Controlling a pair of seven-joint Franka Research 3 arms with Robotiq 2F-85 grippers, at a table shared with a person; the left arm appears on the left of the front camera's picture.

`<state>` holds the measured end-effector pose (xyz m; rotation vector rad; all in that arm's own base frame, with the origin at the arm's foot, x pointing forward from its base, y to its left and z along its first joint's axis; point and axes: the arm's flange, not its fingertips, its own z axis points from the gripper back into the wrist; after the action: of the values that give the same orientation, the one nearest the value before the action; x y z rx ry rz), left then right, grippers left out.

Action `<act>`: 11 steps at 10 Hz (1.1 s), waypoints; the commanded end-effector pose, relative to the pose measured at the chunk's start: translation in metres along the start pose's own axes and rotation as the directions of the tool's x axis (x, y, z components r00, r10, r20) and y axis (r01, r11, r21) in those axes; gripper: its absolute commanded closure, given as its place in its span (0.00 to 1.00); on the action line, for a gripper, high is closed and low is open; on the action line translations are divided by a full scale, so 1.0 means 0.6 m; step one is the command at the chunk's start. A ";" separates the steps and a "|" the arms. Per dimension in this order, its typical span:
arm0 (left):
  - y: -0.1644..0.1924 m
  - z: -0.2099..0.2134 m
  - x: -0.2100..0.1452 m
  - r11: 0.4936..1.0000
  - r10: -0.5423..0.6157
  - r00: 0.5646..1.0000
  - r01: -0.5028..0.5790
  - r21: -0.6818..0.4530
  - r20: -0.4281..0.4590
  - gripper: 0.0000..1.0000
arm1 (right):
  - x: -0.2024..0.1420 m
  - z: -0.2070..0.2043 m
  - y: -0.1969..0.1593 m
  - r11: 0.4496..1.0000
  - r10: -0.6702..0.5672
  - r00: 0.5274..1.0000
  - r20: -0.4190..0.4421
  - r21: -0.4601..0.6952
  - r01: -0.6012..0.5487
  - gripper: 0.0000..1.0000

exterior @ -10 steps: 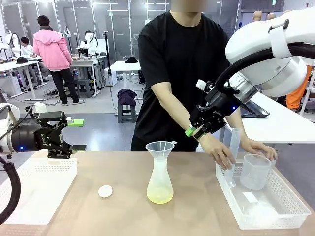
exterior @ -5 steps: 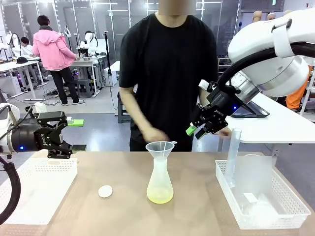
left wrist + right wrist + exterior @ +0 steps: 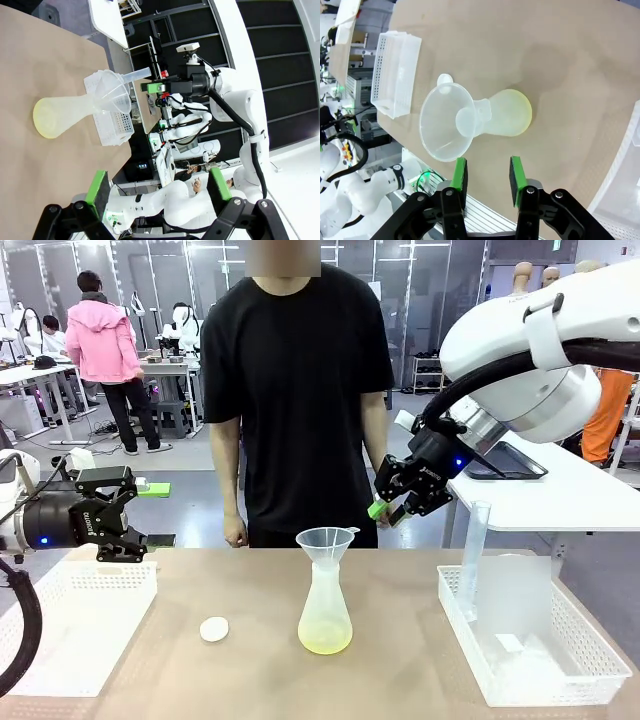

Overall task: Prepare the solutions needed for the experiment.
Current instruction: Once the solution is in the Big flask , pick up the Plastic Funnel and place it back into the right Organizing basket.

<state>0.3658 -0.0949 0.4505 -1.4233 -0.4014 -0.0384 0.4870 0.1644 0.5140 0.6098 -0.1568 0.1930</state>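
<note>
left pincer (image 3: 157,514) wide open, empty; right pincer (image 3: 390,512) part open, empty, up-right of the funnel (image 3: 326,540). pale yellow-green solutions (image 3: 325,642) sit in the flask (image 3: 325,605) bottom, mid tabletop (image 3: 200,580). person's hands (image 3: 235,532) have pulled back from the right tray (image 3: 560,695).

The person (image 3: 300,390) has left the tray (image 3: 560,685) at the bench's right end, where both hands were on the graduated cylinder (image 3: 474,560) and the beaker (image 3: 520,590). They now stand upright behind the flask (image 3: 325,615), arms hanging down. The cylinder and beaker now stand free in the tray. The right pincer (image 3: 388,512) has drifted slightly toward the middle.
</note>
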 end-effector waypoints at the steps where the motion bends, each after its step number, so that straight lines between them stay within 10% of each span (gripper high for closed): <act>1: -0.005 -0.003 0.001 1.000 0.014 1.000 -0.013 -0.020 0.008 0.00 | 0.010 0.007 0.007 0.997 -0.066 0.998 0.000 -0.040 0.066 0.56; 11: -0.005 -0.003 0.001 1.000 0.014 1.000 -0.013 -0.020 0.008 0.00 | 0.000 0.001 0.005 0.997 -0.076 0.997 -0.007 -0.026 0.075 0.56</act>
<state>0.3658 -0.0949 0.4505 -1.4232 -0.4014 -0.0384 0.4864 0.1660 0.5158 0.5887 -0.1280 0.1195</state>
